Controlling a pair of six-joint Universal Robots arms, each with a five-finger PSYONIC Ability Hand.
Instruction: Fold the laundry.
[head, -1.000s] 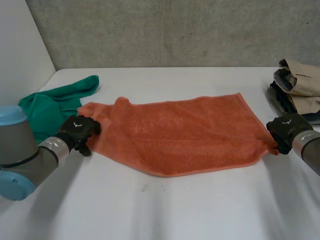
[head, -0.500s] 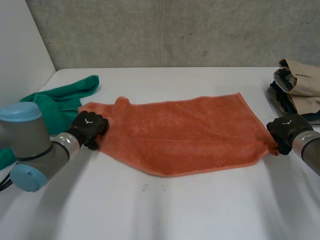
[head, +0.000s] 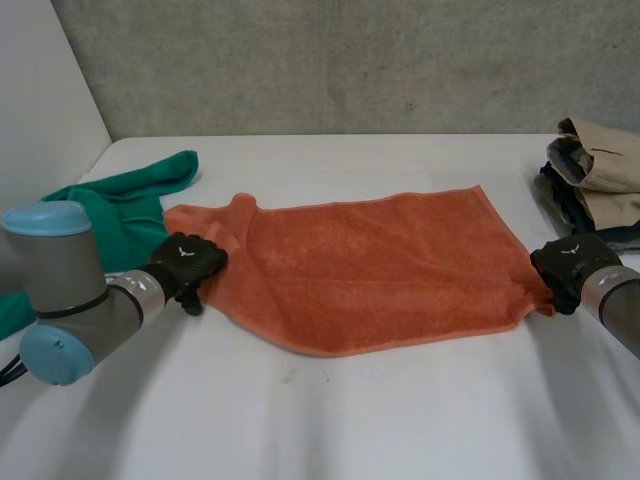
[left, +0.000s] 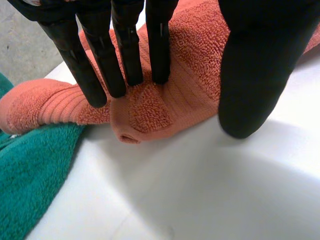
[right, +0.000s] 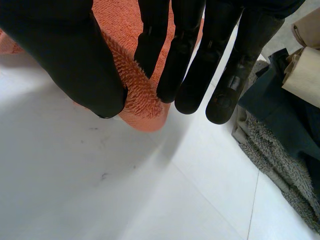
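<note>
An orange towel (head: 380, 265) lies spread flat across the middle of the white table (head: 350, 430), its long side running from one arm to the other. The left hand (head: 185, 265) sits at the towel's near left corner. In the left wrist view its fingers (left: 125, 55) are straight and set tip-down on the terry, with a small fold of cloth bunched up just in front of them. The thumb (left: 255, 75) stands apart, its tip down on the table just beside the towel's edge. So this hand is open and pressing, not pinching.

The right hand (head: 562, 262) is at the towel's near right corner. In the right wrist view its thumb (right: 75, 55) and fingers (right: 167, 55) close on that corner, the hem caught between them, so it grips the towel. The cloth is drawn into a point where this hand holds it.

A green cloth (head: 120, 200) lies crumpled at the table's left side, touching the towel's far left corner (the left wrist view shows the two just against each other). At the far right a pile of clothes (head: 595, 180) rests near the right hand but apart from the towel: a beige piece on top, a dark blue garment (right: 280, 120) beneath it and a grey towel (right: 280, 175) at the bottom.
</note>
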